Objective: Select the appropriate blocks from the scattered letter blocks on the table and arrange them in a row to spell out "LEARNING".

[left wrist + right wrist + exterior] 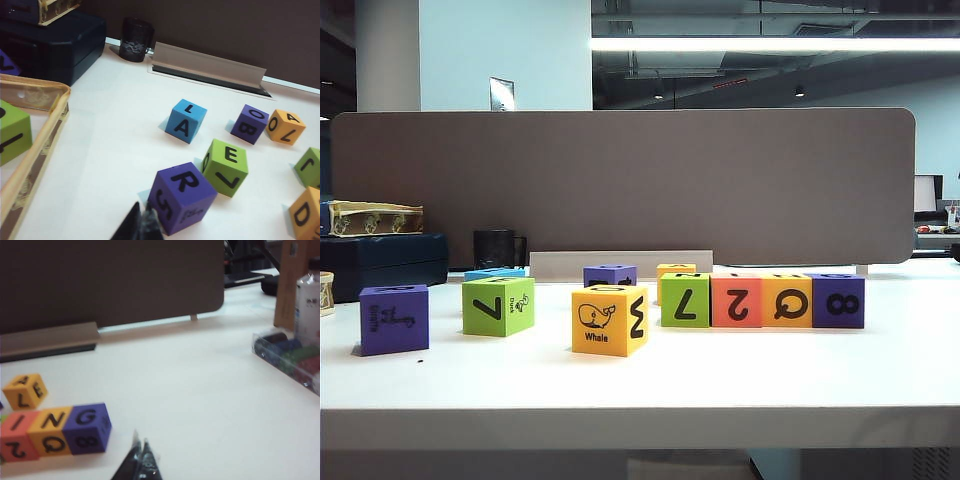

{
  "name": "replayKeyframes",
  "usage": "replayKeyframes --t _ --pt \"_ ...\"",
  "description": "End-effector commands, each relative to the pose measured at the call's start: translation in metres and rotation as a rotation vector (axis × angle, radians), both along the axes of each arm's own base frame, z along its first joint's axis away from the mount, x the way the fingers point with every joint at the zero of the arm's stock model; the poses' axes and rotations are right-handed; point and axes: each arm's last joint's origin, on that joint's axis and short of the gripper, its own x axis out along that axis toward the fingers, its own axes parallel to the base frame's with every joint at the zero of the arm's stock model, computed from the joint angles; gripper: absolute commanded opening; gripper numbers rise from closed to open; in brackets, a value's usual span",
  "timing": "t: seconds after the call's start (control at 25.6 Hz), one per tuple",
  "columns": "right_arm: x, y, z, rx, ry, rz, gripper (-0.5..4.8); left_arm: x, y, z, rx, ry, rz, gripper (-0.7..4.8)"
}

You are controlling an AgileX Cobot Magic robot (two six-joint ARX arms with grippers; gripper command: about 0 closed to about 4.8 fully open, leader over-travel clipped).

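A row of letter blocks stands on the white table (640,380): green (685,300), red (736,300), orange (786,300) and purple (838,300). In the right wrist view their tops read I (17,435), N (52,430), G (87,427). My right gripper (141,452) is shut and empty, held well above the table. My left gripper (141,222) is shut and empty, held well above the table, short of the purple R block (182,196). Beyond that block lie the green E block (225,166) and blue A block (185,120). Neither gripper shows in the exterior view.
A yellow whale block (609,320) stands in front. A wooden-rimmed tray (50,120) holds a green block (14,131). A black cup (135,40), dark case (50,45) and metal bar (207,65) line the grey partition (620,185). A clear box (290,357) sits far right.
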Motion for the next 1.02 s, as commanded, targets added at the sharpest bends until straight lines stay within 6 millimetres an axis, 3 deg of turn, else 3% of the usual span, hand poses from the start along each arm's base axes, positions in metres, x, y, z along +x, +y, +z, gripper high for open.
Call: replayKeyframes --t 0.04,0.51,1.02 --pt "-0.006 0.002 0.016 0.007 -0.056 0.031 -0.02 -0.001 -0.001 0.004 0.001 -0.019 -0.038 -0.06" --pt "-0.020 0.008 0.069 -0.006 0.053 0.180 -0.02 -0.004 -0.001 0.017 0.001 -0.052 -0.051 -0.06" --pt "0.000 0.018 0.106 -0.013 0.199 0.371 -0.02 -0.008 -0.002 0.028 -0.002 -0.064 -0.091 -0.06"
